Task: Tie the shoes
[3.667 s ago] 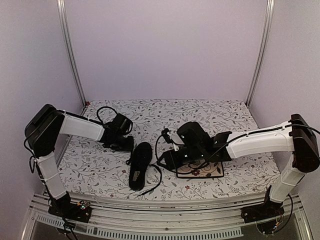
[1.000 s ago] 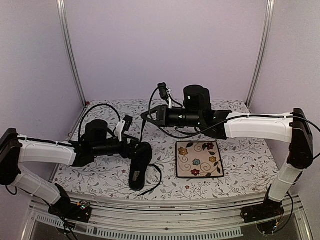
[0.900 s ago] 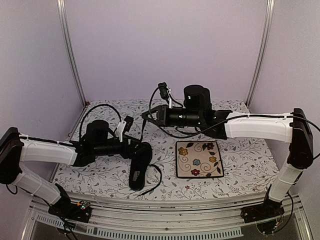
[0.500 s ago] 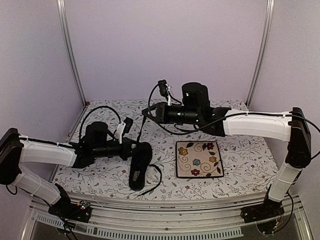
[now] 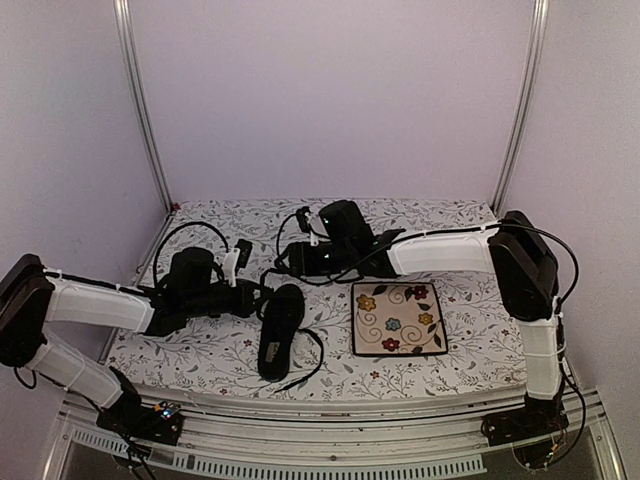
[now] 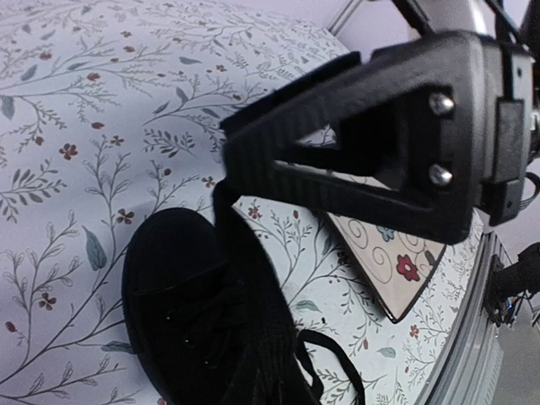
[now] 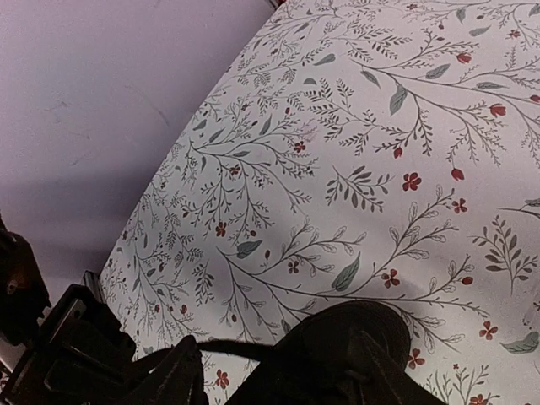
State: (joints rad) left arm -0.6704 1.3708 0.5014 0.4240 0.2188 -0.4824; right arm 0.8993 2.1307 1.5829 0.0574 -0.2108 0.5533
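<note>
Pinching the black lace (image 6: 253,291) at its tips, the left gripper (image 6: 226,173) is clenched, and the strand runs down to the shoe (image 6: 181,312) just below its fingers. The right gripper (image 5: 283,258) hangs released, fingers (image 7: 173,375) spread, with the shoe's toe below them. A floral plate (image 5: 398,318) lies beyond the left fingertips, apart from the shoe.

Shoe (image 6: 186,321) cut off by left wrist view's bottom edge; floral plate (image 6: 392,266) mostly hidden behind gripper finger (image 6: 363,143).
</note>
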